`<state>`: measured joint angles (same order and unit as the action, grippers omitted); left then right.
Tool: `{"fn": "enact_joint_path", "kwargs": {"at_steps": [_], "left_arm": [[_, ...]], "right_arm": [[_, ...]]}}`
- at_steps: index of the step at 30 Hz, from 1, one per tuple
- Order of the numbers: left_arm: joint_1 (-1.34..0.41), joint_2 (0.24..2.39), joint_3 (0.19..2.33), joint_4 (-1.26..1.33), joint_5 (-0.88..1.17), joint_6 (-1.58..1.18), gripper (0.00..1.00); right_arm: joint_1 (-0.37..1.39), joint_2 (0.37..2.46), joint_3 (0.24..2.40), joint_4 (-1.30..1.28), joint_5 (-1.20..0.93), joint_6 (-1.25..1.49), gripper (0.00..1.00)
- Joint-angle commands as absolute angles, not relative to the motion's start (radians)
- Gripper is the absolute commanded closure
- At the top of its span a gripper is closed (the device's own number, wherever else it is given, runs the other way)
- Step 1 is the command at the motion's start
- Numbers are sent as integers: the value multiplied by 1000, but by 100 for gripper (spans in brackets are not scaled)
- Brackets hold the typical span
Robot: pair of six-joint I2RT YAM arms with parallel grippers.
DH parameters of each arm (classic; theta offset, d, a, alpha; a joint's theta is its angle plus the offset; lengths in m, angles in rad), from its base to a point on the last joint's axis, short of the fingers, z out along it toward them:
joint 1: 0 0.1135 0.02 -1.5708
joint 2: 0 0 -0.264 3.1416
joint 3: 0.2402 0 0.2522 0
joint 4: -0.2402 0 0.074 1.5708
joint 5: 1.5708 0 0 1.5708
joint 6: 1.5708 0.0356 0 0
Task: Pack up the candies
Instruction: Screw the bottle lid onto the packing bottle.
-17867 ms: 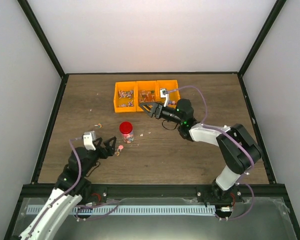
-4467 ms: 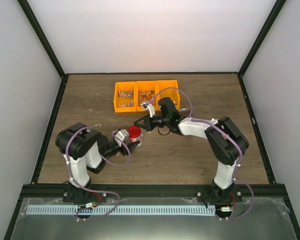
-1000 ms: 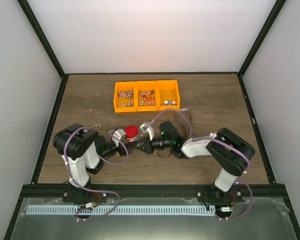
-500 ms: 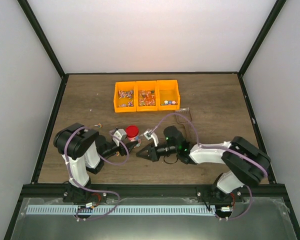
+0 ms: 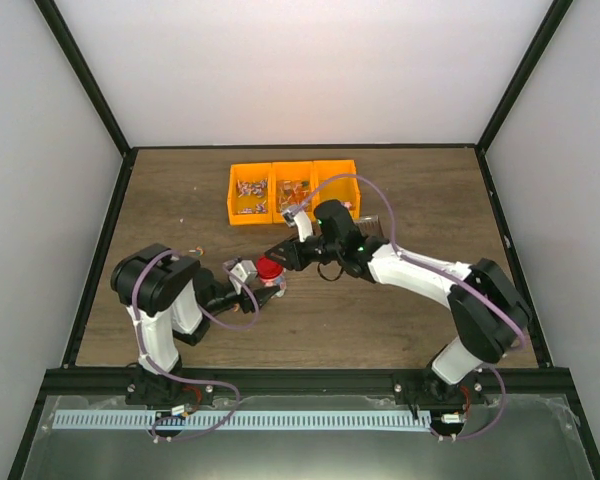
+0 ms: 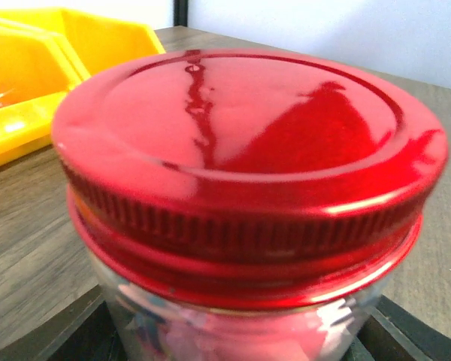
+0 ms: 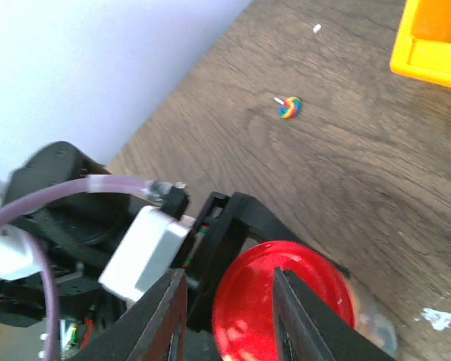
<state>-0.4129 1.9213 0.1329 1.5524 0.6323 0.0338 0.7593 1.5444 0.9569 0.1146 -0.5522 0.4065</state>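
A small clear jar [image 6: 233, 331] with a red lid [image 6: 240, 143] stands on the table, pink and pale candies showing through its glass. My left gripper [image 6: 239, 342] is shut on the jar's body, its dark fingers [image 6: 79, 335] at both lower corners of the left wrist view. From above, the lid [image 5: 270, 267] sits between both grippers. My right gripper [image 7: 227, 316] hovers just over the lid [image 7: 286, 301] with its jaws apart and nothing between them. More candies [image 5: 252, 192] lie in the orange bins. One rainbow candy [image 7: 289, 107] lies loose on the wood.
Three joined orange bins [image 5: 230, 200] stand at the back of the table; the right arm [image 5: 410, 270] reaches across in front of them. Small crumbs [image 7: 440, 318] lie near the jar. White walls with black frame posts enclose the table.
My right gripper came down to just above the red lid, and its jaws opened. The left gripper took hold of the jar.
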Motion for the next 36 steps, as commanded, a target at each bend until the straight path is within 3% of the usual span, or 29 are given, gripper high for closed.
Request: {"fn": "enact_joint_path", "kwargs": {"at_steps": [1, 14, 26, 31, 36], "left_arm": [[-423, 2007, 97, 1772, 781, 6, 50], [-426, 2021, 116, 1772, 882, -11, 50], [-426, 2011, 103, 1772, 816, -1, 50], [-426, 2006, 97, 1772, 755, 2, 53], [-425, 2000, 97, 1772, 735, -11, 53]], "right_arm": [[756, 1626, 1040, -74, -490, 316, 67], [749, 1661, 1049, -57, -399, 300, 71], [738, 1648, 940, 5, -587, 325, 79], [738, 1609, 863, 78, -658, 357, 93], [738, 1580, 789, 148, -734, 381, 99]]}}
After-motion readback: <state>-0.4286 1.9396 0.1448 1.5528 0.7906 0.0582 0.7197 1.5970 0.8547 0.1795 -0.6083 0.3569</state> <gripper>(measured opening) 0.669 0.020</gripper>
